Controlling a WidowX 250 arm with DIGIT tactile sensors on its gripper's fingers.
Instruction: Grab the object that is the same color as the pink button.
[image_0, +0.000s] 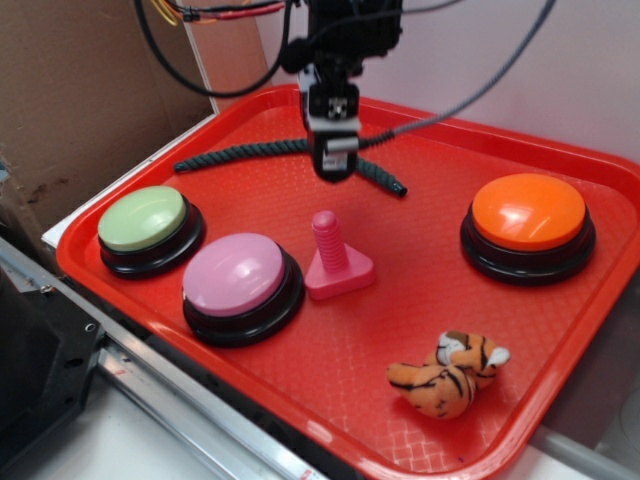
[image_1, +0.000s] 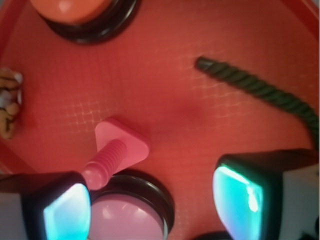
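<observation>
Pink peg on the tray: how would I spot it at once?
Find the red tray, then the pink button near its front left. The peg stands upright just to that button's right. It is the only ridged post on a flat base, smaller than any button.

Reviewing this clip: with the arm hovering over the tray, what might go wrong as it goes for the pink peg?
The open end effector hangs behind the pink peg, not over it; a straight descent would likely miss. The pink button sits close beside the peg's base, so a finger may press or snag it. The peg is slim and upright, so an off-center close may tip it.
</observation>
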